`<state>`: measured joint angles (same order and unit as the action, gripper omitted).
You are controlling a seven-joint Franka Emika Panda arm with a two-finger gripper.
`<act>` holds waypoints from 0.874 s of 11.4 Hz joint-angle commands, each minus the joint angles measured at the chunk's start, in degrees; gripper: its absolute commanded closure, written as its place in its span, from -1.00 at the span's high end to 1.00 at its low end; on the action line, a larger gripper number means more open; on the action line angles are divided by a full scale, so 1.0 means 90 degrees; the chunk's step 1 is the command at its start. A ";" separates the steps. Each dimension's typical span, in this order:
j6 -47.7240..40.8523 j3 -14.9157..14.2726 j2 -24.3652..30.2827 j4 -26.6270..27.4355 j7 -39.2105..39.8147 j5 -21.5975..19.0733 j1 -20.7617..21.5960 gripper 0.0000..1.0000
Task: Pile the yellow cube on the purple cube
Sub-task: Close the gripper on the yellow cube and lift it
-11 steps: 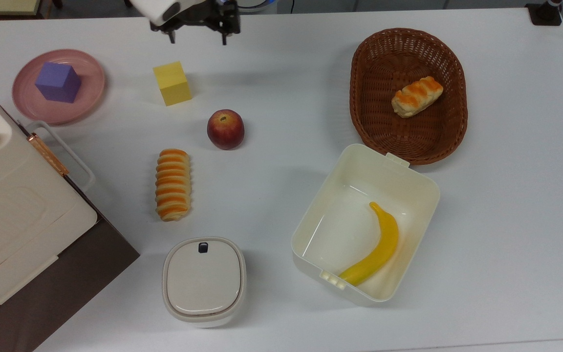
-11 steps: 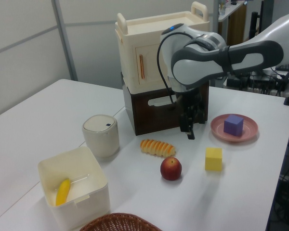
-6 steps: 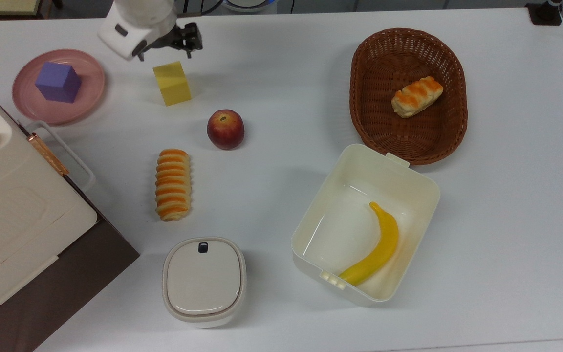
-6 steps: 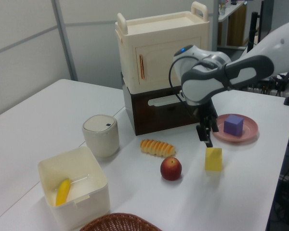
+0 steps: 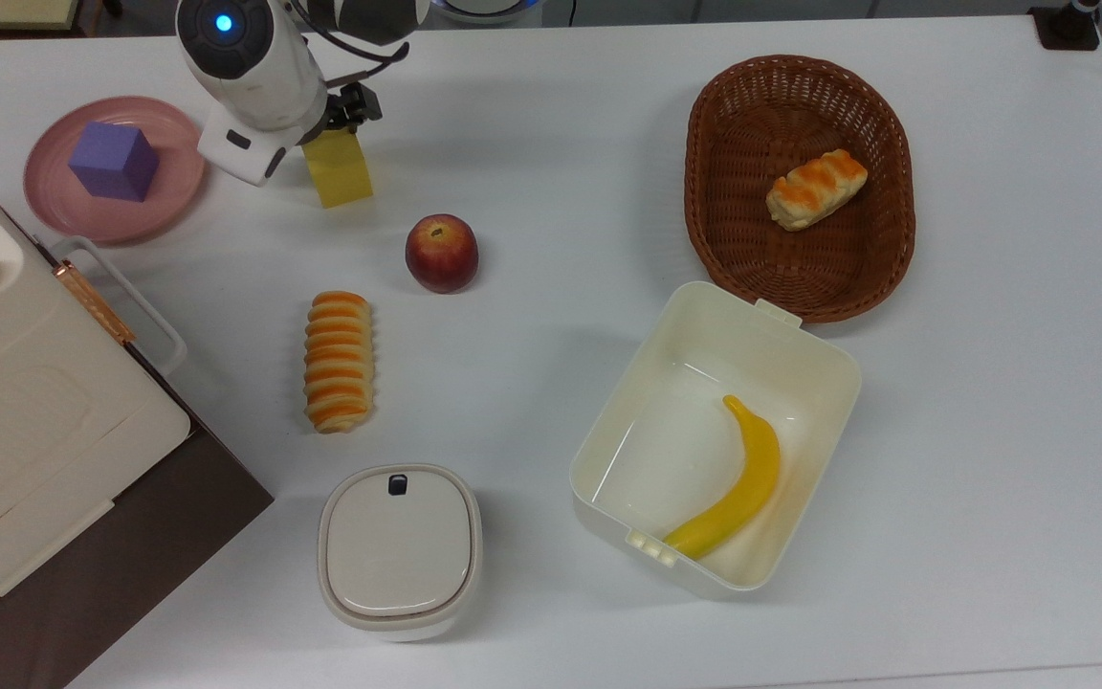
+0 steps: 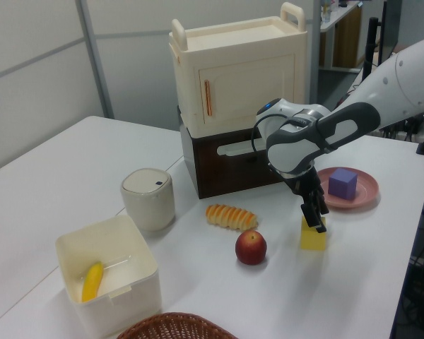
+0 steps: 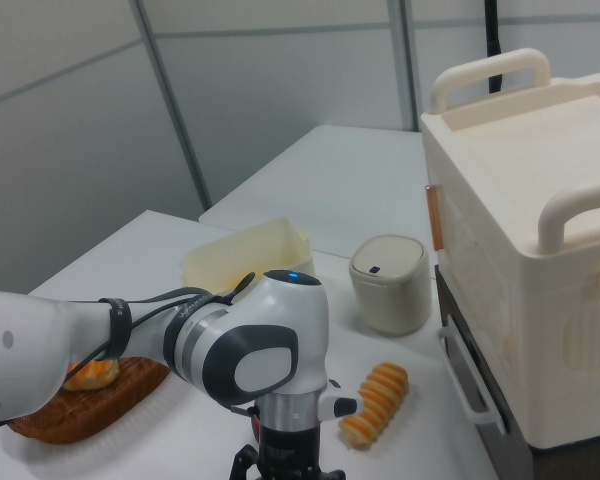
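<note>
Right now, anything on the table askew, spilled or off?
Nothing stands out. The yellow cube sits flat on the table, the tool down at its top. The purple cube rests on the pink plate. The banana lies inside the open cream box, no spills.

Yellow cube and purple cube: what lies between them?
In the top view, the gripper's white wrist housing overhangs the gap between yellow cube and purple cube.

White desk (image 5: 551,115); yellow cube (image 5: 341,177); violet-purple cube (image 5: 113,160) on a pink plate (image 5: 54,206); red apple (image 5: 441,253); orange-and-cream striped bread (image 5: 338,360); brown basket (image 5: 723,191); yellow banana (image 5: 740,483).
</note>
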<state>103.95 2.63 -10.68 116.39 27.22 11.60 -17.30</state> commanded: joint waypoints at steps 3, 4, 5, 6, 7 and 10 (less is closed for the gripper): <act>0.0091 0.0020 0.0073 0.0027 0.0626 -0.0019 -0.0011 1.00; 0.0042 0.0020 0.0083 0.0017 0.0850 -0.0029 -0.0021 1.00; -0.0209 0.0020 0.0073 -0.0099 0.1103 -0.0048 -0.0031 1.00; -0.0396 0.0020 0.0073 -0.0158 0.1386 -0.0068 -0.0099 1.00; -0.0407 0.0020 0.0073 -0.0159 0.1476 -0.0194 -0.0099 1.00; -0.0329 0.0020 -0.0024 -0.0159 0.1429 -0.0332 -0.0080 1.00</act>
<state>101.79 2.73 -10.66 115.31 39.03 9.89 -17.99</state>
